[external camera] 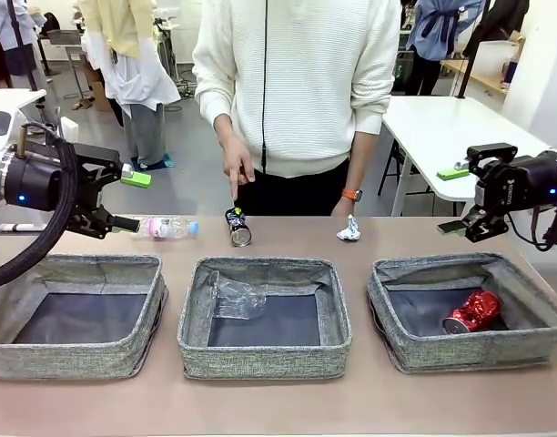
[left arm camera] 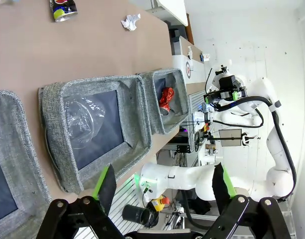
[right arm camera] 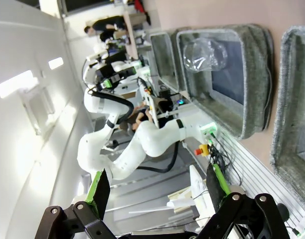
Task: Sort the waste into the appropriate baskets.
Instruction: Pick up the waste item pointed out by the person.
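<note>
Step in hand: the person's hand [external camera: 235, 168] is pointing a finger straight down at the dark printed can [external camera: 237, 226], so that looks like the next pick!
How to do it well: wait for that finger to clear, then come down over the can. Close across its round body, not its ends, because it lies on its side and may roll.
Left jaws: wide apart and empty, hovering high above the counter.
Right jaws: wide apart and empty, high above the right basket [external camera: 460, 355].
Left basket [external camera: 78, 264]: nothing in it.
Middle basket [external camera: 265, 360]: crumpled clear plastic [external camera: 235, 296], tucked in the far left corner.
Right basket: crushed red can [external camera: 472, 311] on the floor. That is likely where metal goes, so it is the dark can's likely home too.
Loose on the counter [external camera: 278, 401]: the bottle, the can and the white paper wad [external camera: 349, 229], in a row beyond the baskets.
</note>
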You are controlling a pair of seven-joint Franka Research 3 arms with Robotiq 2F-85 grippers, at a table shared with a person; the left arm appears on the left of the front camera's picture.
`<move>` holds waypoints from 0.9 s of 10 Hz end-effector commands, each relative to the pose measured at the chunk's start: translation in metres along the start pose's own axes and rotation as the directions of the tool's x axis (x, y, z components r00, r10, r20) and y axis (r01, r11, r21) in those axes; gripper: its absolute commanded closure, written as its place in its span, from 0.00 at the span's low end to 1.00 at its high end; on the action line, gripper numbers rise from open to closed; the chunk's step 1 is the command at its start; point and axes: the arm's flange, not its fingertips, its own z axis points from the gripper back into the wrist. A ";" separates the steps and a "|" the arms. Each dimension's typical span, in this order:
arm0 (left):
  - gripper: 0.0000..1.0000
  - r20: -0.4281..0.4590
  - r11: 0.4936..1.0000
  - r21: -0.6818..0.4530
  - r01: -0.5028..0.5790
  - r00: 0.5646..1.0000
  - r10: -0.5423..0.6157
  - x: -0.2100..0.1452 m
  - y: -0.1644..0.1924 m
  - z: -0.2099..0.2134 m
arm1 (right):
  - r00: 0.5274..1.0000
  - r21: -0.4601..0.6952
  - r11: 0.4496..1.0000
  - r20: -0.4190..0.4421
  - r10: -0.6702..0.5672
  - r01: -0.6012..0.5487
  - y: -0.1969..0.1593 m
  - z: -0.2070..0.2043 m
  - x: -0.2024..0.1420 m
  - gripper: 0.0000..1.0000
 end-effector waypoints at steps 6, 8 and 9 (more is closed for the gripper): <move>0.00 -0.008 1.000 -0.001 -0.005 1.000 0.005 -0.003 -0.001 0.003 | 1.000 -0.003 1.000 0.001 0.008 -0.008 0.001 -0.003 -0.002 0.00; 0.00 0.000 1.000 0.000 0.000 1.000 0.000 0.000 0.000 0.000 | 1.000 -0.003 1.000 0.001 0.008 -0.008 0.001 -0.003 -0.002 0.00; 0.00 0.053 0.971 0.228 0.072 0.995 -0.086 0.008 -0.019 -0.005 | 1.000 -0.003 1.000 0.001 0.008 -0.008 0.001 -0.003 -0.002 0.00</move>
